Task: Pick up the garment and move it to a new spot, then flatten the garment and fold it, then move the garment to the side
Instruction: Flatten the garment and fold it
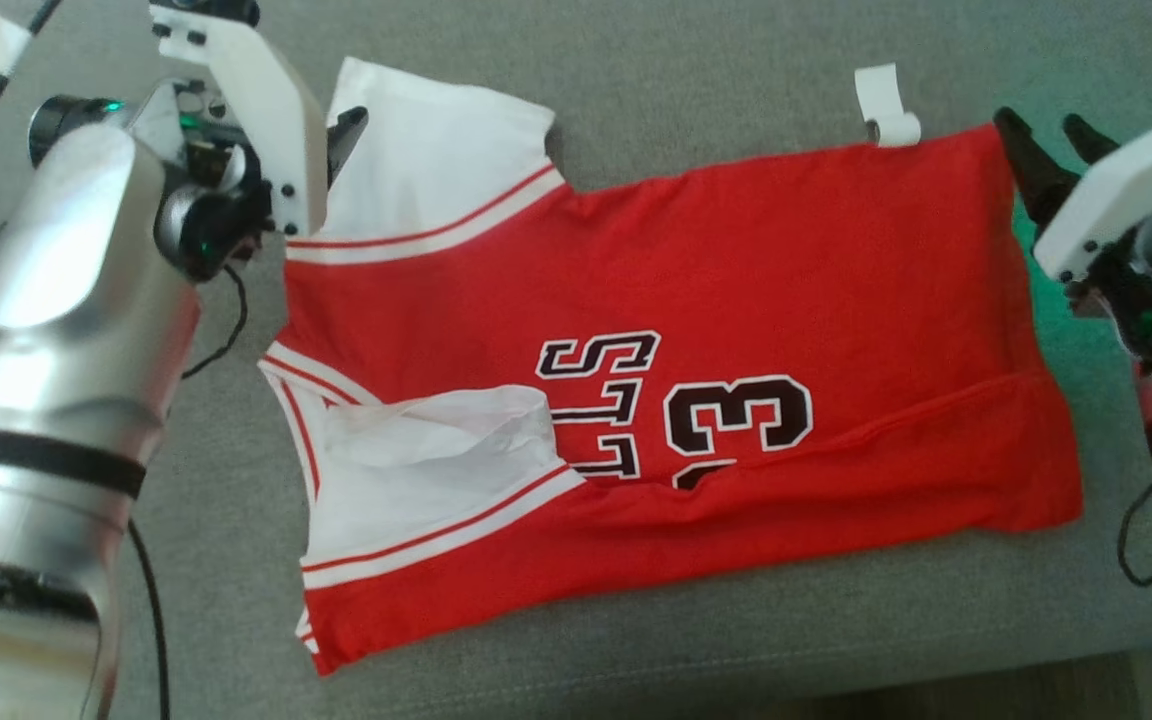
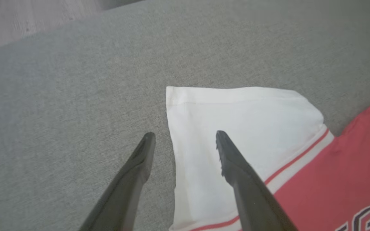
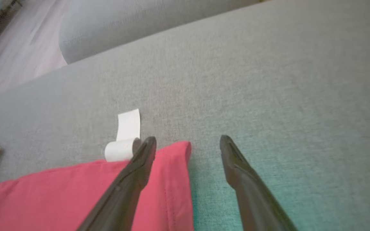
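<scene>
Now you are hovering the left gripper (image 2: 185, 133) and right gripper (image 3: 188, 138), jaws wide, astride far corners of the jersey (image 1: 686, 330), probably readying a fold.

Beneath me stretched a grey upholstered seat (image 1: 636, 80), unevenly lit. Past its far edge I saw pale wooden floor (image 2: 27, 19), and a rounded grey cushion (image 3: 124, 29) rose beyond that edge too. A greenish glow (image 3: 284, 166) tinted the fabric toward the seat's right edge.

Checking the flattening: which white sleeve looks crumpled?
The sleeve nearer the robot, beside the lettering, is bunched; the far sleeve by the left end effector lies smooth.
</scene>
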Controlling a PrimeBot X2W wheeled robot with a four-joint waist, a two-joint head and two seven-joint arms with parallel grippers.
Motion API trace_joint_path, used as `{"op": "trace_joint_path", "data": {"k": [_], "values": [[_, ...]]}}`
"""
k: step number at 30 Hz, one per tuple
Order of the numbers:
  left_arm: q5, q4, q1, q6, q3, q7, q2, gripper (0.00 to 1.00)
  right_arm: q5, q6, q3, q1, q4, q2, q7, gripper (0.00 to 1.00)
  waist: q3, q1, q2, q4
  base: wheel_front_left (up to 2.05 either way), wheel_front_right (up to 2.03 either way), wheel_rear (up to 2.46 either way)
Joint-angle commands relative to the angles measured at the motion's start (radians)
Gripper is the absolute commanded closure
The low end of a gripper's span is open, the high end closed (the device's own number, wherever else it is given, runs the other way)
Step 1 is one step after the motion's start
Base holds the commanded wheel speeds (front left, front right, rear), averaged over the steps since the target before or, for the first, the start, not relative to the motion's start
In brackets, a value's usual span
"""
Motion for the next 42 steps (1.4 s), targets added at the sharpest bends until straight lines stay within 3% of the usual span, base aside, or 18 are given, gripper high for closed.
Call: {"op": "trace_joint_path", "data": {"k": [1, 17, 18, 20, 21, 22, 23, 24, 32, 42], "values": [[-0.005, 0.003, -0.075, -0.006, 0.022, 0.007, 0.030, 0.00, 0.011, 0.007, 0.041, -0.032, -0.002, -0.016, 0.016, 0.00, 0.041, -0.0003, 0.0000, -0.014, 0.00, 0.00, 0.00], [-0.023, 0.247, -0.230, -0.019, -0.027, -0.010, 0.007, 0.00, 0.182, 0.007, 0.301, -0.116, 0.063, -0.027, 0.005, 0.00, 0.117, -0.0003, 0.0000, -0.076, 0.00, 0.00, 0.00], [-0.026, 0.252, -0.232, -0.019, -0.035, -0.006, 0.004, 0.08, 0.192, 0.007, 0.317, -0.117, 0.063, -0.032, 0.001, 0.00, 0.117, -0.0003, 0.0000, -0.076, 0.00, 0.00, 0.00], [-0.038, 0.254, -0.233, -0.019, -0.050, -0.003, -0.003, 0.58, 0.212, 0.007, 0.344, -0.118, 0.060, -0.039, -0.013, 0.05, 0.114, -0.0003, 0.0000, -0.076, 0.00, 0.00, 0.00], [-0.046, 0.254, -0.232, -0.019, -0.058, -0.001, -0.004, 0.82, 0.219, 0.007, 0.357, -0.119, 0.059, -0.044, -0.025, 0.24, 0.112, -0.0003, 0.0000, -0.075, 0.00, 0.00, 0.00], [-0.052, 0.252, -0.233, -0.020, -0.065, -0.003, -0.003, 1.00, 0.223, 0.007, 0.369, -0.121, 0.060, -0.050, -0.039, 0.58, 0.111, -0.0003, 0.0000, -0.074, 0.00, 0.00, 0.00], [-0.055, 0.252, -0.235, -0.020, -0.070, -0.012, 0.001, 1.00, 0.227, 0.007, 0.378, -0.125, 0.061, -0.055, -0.057, 0.85, 0.109, -0.0003, 0.0000, -0.072, 0.00, 0.00, 0.00], [-0.054, 0.254, -0.240, -0.020, -0.073, -0.027, 0.007, 1.00, 0.231, 0.007, 0.382, -0.131, 0.063, -0.059, -0.081, 1.00, 0.108, -0.0003, 0.0000, -0.070, 0.00, 0.00, 0.00], [-0.038, 0.313, -0.265, -0.016, -0.077, -0.149, 0.035, 1.00, 0.230, 0.007, 0.390, -0.162, 0.150, -0.066, -0.286, 1.00, 0.070, -0.0003, 0.0000, -0.046, 0.00, 0.00, 0.00], [-0.060, 0.347, -0.255, -0.019, -0.081, -0.241, 0.016, 1.00, 0.227, 0.007, 0.431, -0.167, 0.205, -0.061, -0.457, 1.00, 0.007, -0.0003, 0.0000, -0.009, 0.00, 0.00, 0.00]]}}
